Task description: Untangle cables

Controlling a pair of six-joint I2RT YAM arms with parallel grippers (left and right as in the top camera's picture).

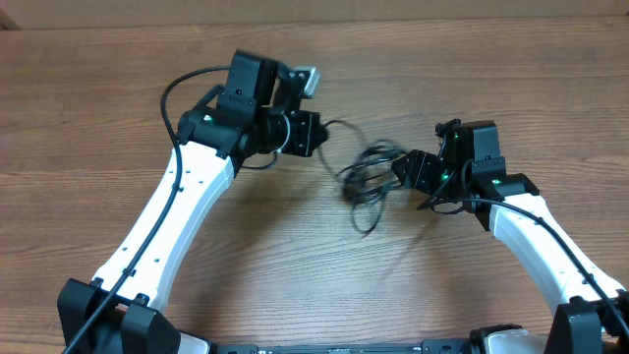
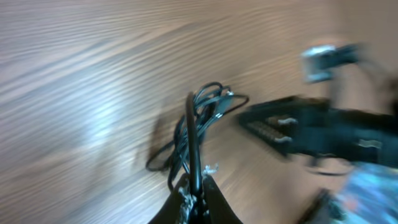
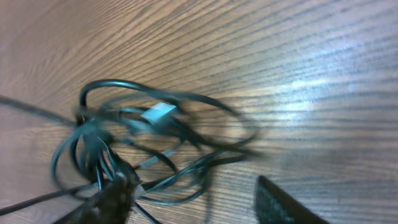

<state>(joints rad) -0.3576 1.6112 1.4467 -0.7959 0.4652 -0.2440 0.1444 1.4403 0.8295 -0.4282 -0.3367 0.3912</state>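
Cables hang from the L fingers as 1 loose black tangle near the ctr of the counter, a bit toward the right edge, btwn the 2 arms. Seen from overhead, the tangle's long axis runs approx far edge to near edge w/ a slight lean: wider loops at the far end, 1 narrow loop trailing toward the near edge. 2 thin strands run from the tangle to the L fingers, 1 of them curving. In the L wrist view the L fingers are pinched together on those strands w/ no gap showing. From the tips the strands run away to the rest of the loops; that view is blurred, so finer detail can't be told. R fingers point toward the left edge, just beside the tangle's right side. In the R wrist view they're part open: 1 finger touches strands at the tangle's rim, the other stands apart over bare counter, and nothing is clamped btwn them. A pale flat plug sits among the loops, tilted; which cord it ends can't be told.
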